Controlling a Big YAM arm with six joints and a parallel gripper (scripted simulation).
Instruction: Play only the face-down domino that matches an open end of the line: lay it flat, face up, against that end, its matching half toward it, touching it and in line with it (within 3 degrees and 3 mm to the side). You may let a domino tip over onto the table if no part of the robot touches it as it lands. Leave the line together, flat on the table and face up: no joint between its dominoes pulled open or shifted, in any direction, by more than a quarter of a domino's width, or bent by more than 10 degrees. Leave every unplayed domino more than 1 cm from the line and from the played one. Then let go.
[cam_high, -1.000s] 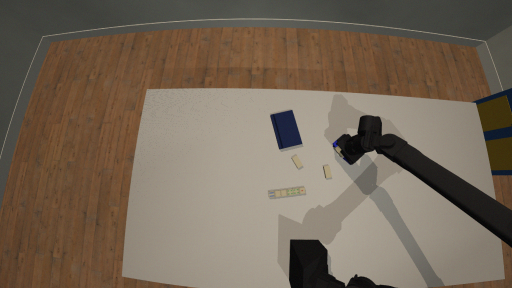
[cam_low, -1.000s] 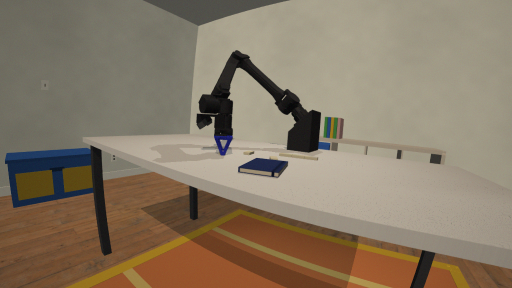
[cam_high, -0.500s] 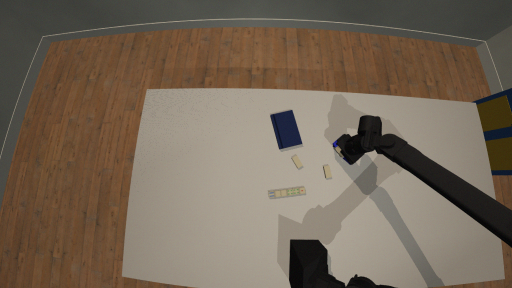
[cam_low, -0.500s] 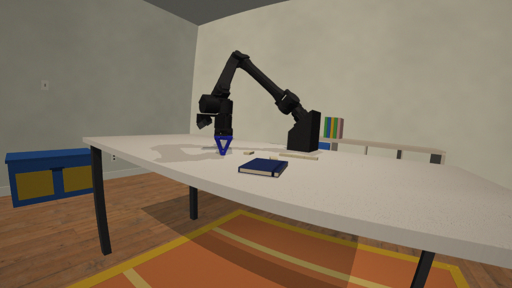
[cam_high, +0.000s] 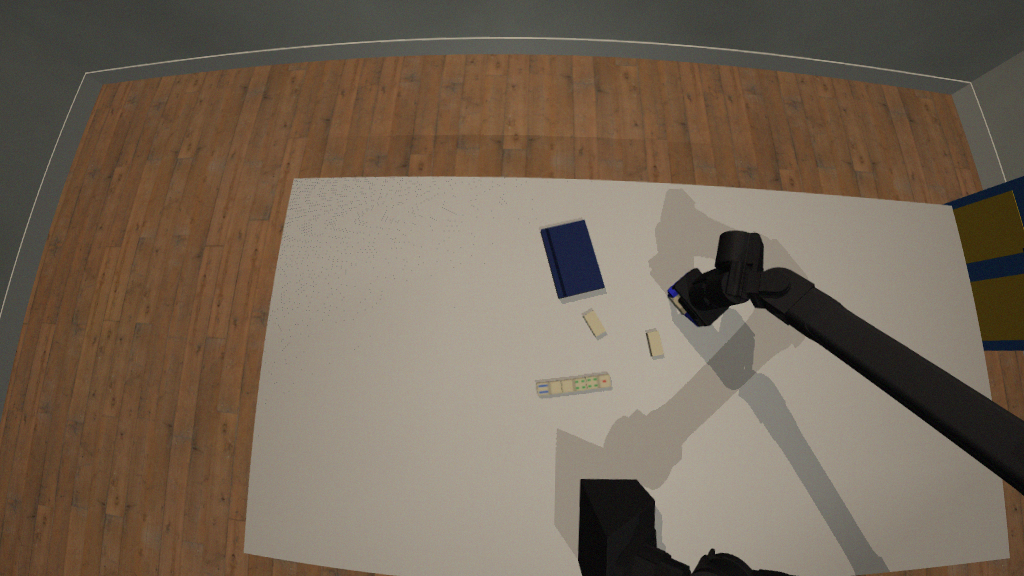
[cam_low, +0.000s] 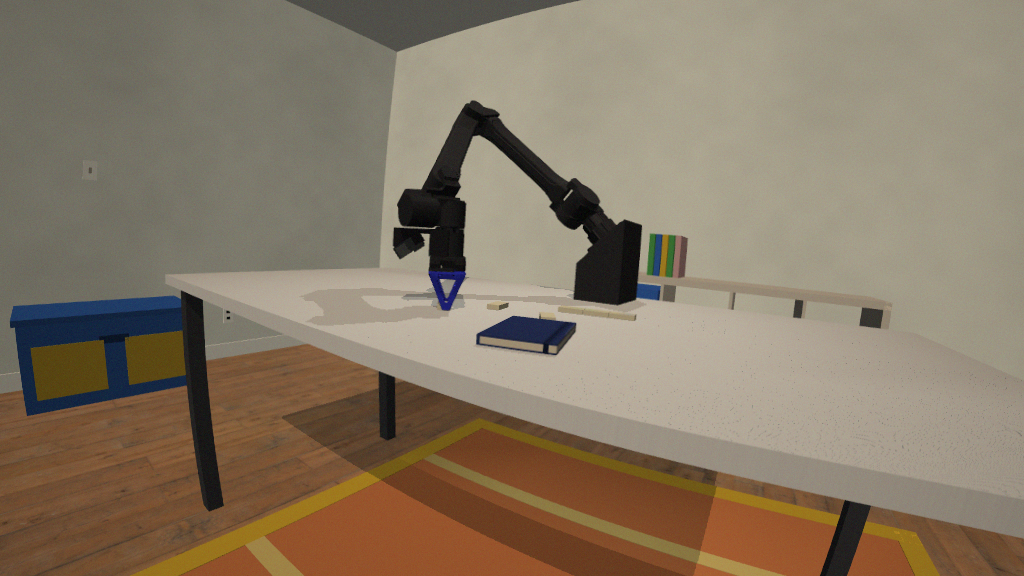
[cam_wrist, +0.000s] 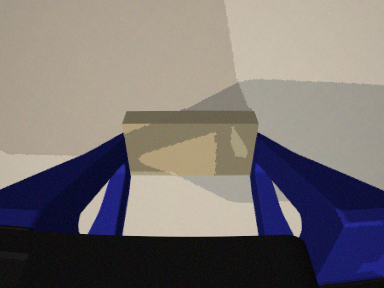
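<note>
My gripper (cam_high: 678, 303), with blue fingers, stands at table level right of the book and is shut on a plain cream face-down domino (cam_wrist: 190, 143); in the wrist view both fingers touch its ends. It also shows in the side view (cam_low: 446, 297). The line of face-up dominoes (cam_high: 574, 384) lies flat in the middle of the table, with blue marks on its left end and a red pip on its right end. Two more face-down dominoes lie apart above the line: one (cam_high: 594, 323) below the book and one (cam_high: 654, 342) to its right.
A dark blue book (cam_high: 571, 258) lies flat above the loose dominoes. The robot's black base (cam_high: 615, 526) stands at the table's near edge. A blue and yellow cabinet (cam_high: 991, 265) stands off the table's right side.
</note>
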